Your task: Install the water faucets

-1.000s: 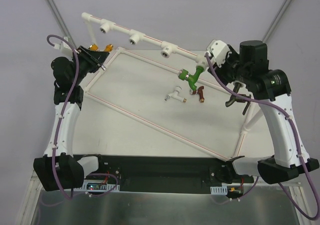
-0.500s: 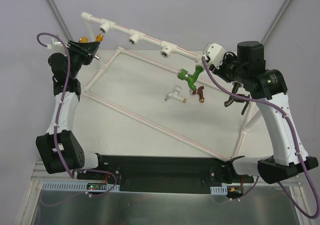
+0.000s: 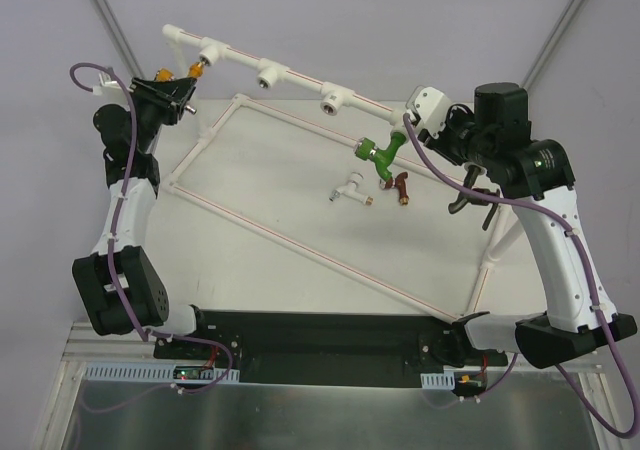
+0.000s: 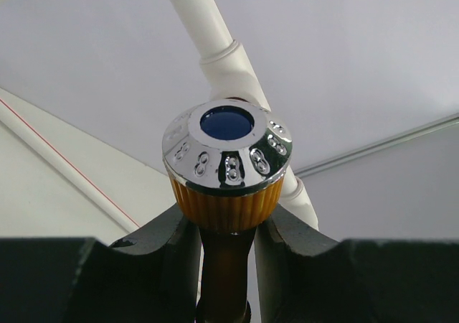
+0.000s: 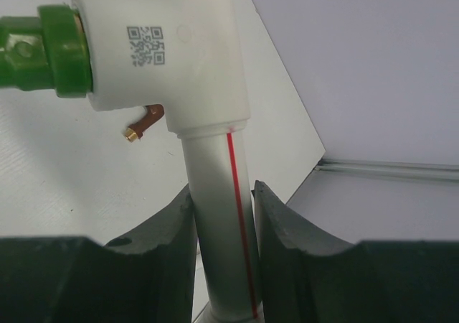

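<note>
My left gripper (image 3: 172,92) is shut on the orange-gold faucet (image 3: 197,70), held up close to the leftmost tee socket (image 3: 208,56) of the white pipe frame (image 3: 298,74). In the left wrist view the jaws (image 4: 226,226) clamp its stem under the chrome-capped knob (image 4: 228,158), with the pipe (image 4: 215,39) behind. My right gripper (image 3: 422,110) is shut on the pipe (image 5: 219,215) just below the end tee (image 5: 168,50). The green faucet (image 3: 378,152) sits in that tee and also shows in the right wrist view (image 5: 39,47). The white faucet (image 3: 350,187) and dark red faucet (image 3: 402,183) lie on the table.
Two more open tee sockets (image 3: 266,78) (image 3: 329,98) sit along the pipe. A white rectangular pipe frame (image 3: 300,242) lies flat on the table. Metal enclosure poles (image 3: 110,25) stand at the back corners.
My left arm has moved the orange-gold faucet back, from beside the flat frame's corner to near the leftmost socket. My right arm has barely moved.
</note>
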Robot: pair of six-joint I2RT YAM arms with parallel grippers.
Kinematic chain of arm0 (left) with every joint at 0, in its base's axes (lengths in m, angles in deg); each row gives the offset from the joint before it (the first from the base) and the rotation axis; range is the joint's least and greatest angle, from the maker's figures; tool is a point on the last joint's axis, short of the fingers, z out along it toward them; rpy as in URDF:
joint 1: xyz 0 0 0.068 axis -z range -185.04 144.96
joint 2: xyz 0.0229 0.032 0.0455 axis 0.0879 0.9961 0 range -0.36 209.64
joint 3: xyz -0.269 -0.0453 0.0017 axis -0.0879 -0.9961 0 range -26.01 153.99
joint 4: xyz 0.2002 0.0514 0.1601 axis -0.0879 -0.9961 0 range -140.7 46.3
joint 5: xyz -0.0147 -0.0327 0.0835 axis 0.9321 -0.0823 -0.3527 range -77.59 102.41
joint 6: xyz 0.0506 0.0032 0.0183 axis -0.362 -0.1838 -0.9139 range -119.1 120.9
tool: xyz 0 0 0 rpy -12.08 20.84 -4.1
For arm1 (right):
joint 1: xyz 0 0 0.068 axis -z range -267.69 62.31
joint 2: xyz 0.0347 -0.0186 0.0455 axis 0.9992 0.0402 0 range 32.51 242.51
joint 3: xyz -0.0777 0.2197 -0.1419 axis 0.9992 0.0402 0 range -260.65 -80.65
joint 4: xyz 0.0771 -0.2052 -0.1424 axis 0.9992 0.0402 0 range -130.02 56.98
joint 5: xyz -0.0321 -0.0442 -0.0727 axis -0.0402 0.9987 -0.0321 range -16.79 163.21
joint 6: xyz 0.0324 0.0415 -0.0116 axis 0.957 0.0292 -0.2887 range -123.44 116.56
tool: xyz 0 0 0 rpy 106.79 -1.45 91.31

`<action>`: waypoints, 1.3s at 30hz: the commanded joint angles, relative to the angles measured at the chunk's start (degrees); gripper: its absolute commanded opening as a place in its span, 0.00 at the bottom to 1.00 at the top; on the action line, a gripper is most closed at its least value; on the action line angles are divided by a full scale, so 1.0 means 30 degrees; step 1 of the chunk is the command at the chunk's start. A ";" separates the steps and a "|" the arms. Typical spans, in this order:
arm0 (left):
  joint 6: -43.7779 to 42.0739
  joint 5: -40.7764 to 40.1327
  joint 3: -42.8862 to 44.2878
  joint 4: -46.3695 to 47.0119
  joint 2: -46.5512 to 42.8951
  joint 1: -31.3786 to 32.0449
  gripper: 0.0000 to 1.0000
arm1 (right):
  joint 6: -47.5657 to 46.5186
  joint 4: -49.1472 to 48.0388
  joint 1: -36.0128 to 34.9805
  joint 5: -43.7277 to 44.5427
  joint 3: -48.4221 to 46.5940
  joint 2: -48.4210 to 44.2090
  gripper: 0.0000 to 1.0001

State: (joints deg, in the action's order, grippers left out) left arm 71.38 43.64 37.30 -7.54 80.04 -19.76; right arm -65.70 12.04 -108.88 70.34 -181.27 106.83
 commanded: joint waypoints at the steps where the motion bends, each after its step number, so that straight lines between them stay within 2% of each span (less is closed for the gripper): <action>1: 0.0006 0.0608 0.1191 0.1423 0.0035 -0.0132 0.00 | 0.1417 -0.0446 0.0090 0.0167 0.0170 -0.0312 0.02; 10: -0.0142 0.1106 0.2246 0.1071 0.1002 -0.0132 0.00 | 0.1476 -0.0447 0.0061 -0.0067 0.0200 -0.0341 0.02; 26: -0.0114 0.1867 0.2305 0.1569 0.1822 0.0102 0.00 | 0.1388 -0.0476 0.0090 -0.0243 0.0142 -0.0254 0.02; 39: -0.0171 0.1810 0.2891 0.1862 0.1208 0.0424 0.00 | 0.1447 -0.0388 0.0061 -0.0682 0.0053 -0.0224 0.02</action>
State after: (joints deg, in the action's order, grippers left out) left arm 71.38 47.94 42.00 -6.73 85.22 -19.44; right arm -65.74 11.93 -108.88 69.70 -181.23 106.77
